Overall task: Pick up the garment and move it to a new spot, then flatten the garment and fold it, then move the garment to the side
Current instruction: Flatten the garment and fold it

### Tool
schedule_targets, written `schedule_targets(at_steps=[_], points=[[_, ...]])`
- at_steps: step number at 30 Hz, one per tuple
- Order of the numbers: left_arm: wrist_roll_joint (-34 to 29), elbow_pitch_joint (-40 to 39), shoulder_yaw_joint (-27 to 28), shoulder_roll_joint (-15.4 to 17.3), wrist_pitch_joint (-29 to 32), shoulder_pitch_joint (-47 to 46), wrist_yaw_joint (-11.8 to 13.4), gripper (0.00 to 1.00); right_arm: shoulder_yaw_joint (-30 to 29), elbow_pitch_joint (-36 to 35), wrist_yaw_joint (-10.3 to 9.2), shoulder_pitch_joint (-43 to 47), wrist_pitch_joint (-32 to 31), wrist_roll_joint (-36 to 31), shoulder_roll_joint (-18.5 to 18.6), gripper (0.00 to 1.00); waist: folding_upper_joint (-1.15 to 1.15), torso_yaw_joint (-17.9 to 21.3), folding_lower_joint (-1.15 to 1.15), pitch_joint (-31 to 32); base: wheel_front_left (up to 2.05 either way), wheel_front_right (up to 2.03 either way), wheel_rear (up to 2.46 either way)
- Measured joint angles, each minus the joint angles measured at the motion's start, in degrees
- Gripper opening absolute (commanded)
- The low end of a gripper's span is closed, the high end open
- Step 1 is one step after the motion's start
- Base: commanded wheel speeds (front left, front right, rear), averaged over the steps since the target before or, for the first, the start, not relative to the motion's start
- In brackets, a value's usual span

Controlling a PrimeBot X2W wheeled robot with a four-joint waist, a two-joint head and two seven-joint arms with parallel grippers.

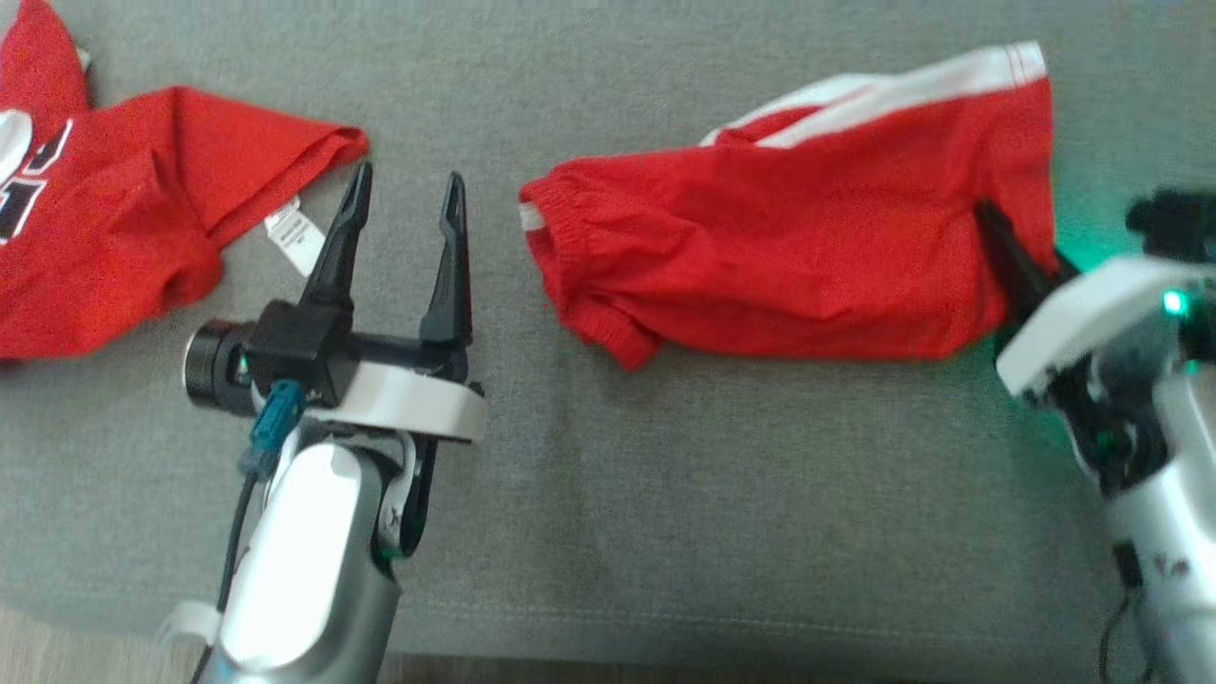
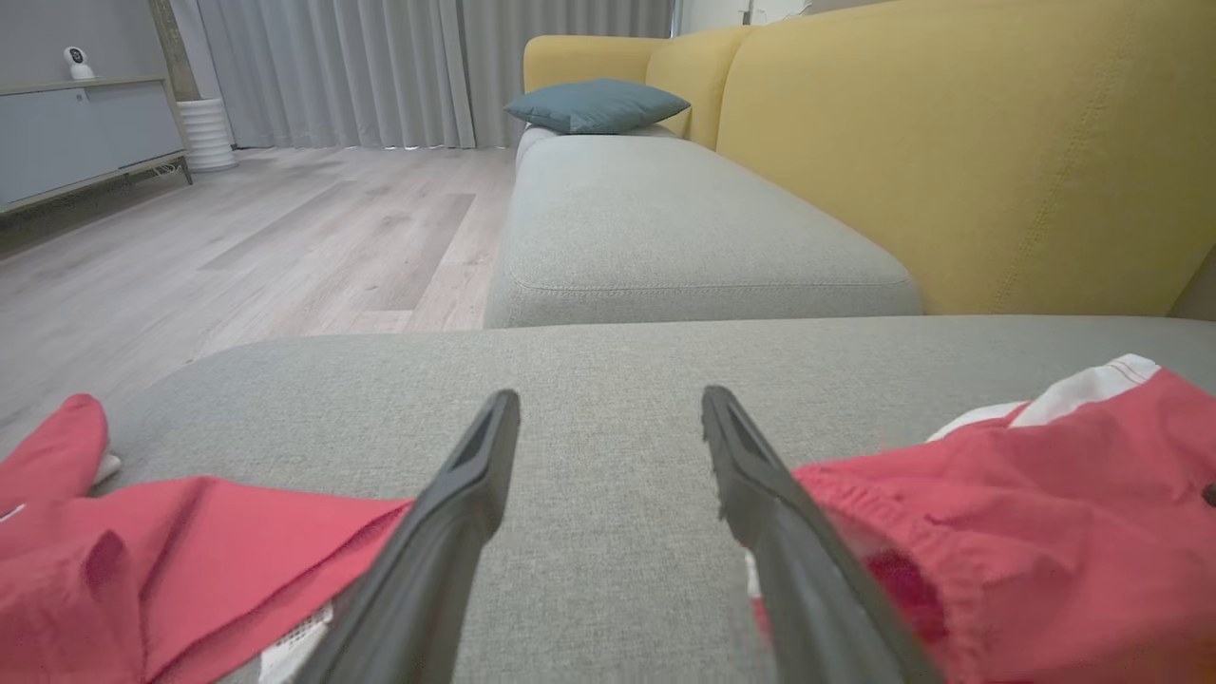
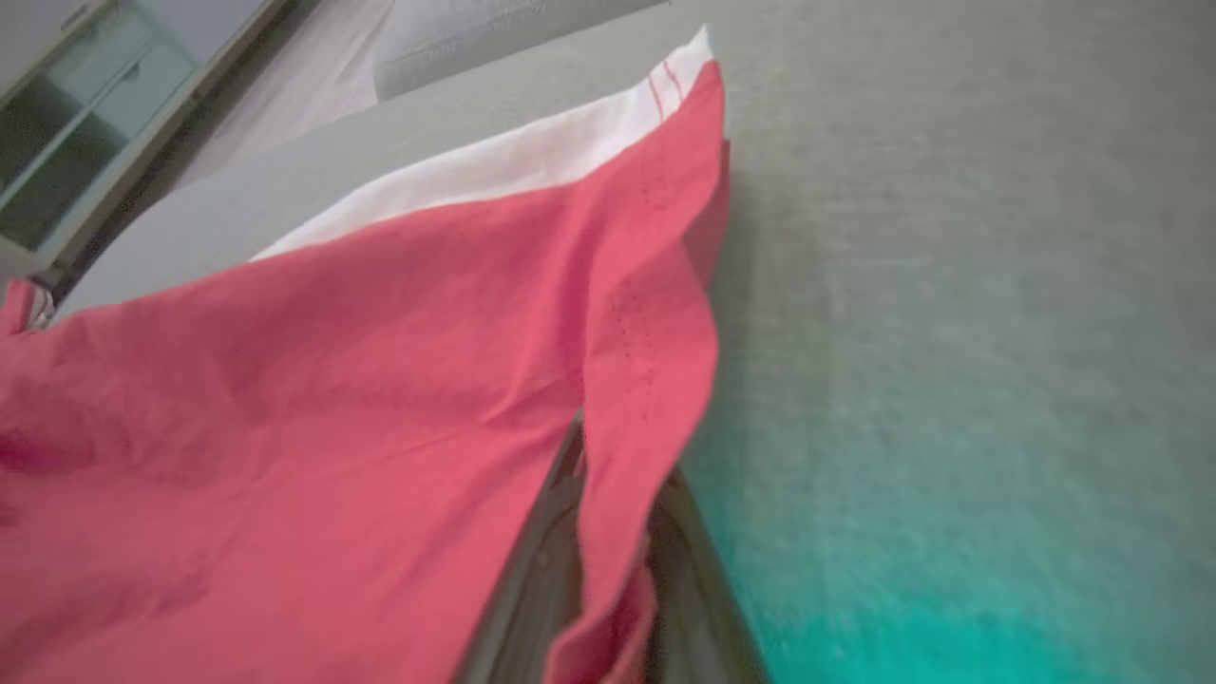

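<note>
I see my left gripper hovering over the grey seat, fingers spread wide with nothing between them. It sits in the bare gap between the two red pieces, touching neither. In its wrist view the same gripper points along the seat towards a yellow backrest and a blue pillow.

The shorts lie roughly flat at the right of the seat. The elastic waist is bunched towards the middle, and a white stripe runs along the far edge. My right gripper is at their right hem. From its wrist camera the red cloth drapes over and down between the fingers, so I read it as clamped on that hem, though cloth covers the tips. Thin red stitched lines cross the end of the stripe; I can make out no logo there. A green light glows on that wrist and tints the seat below.

The shirt is crumpled at the left, running out of frame. Its black-and-white print is cut off by the edge, and I cannot read it. A white label sticks out from under its hem, just beside my left gripper's outer finger. It carries fine grey print, too small to read.
</note>
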State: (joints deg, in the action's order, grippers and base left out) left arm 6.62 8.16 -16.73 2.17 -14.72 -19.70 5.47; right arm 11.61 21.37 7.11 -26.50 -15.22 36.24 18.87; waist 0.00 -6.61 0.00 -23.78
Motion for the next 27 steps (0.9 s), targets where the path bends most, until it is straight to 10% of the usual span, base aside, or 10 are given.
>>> schedule_targets(at_steps=[14,27], points=[[-0.48,0.91,0.87,0.09,-0.01,4.39,-1.01,1.0,-14.49,-7.19,0.0,16.84,2.45,-4.9,-7.38,0.0,0.0,3.48,0.0,5.29,0.0,0.0,0.0],[-0.43,1.55,0.79,0.11,-0.01,6.6,-1.19,1.0,0.76,-17.58,0.0,7.09,-6.06,-10.59,-11.15,0.0,0.0,2.14,0.0,9.53,0.0,0.0,0.0]])
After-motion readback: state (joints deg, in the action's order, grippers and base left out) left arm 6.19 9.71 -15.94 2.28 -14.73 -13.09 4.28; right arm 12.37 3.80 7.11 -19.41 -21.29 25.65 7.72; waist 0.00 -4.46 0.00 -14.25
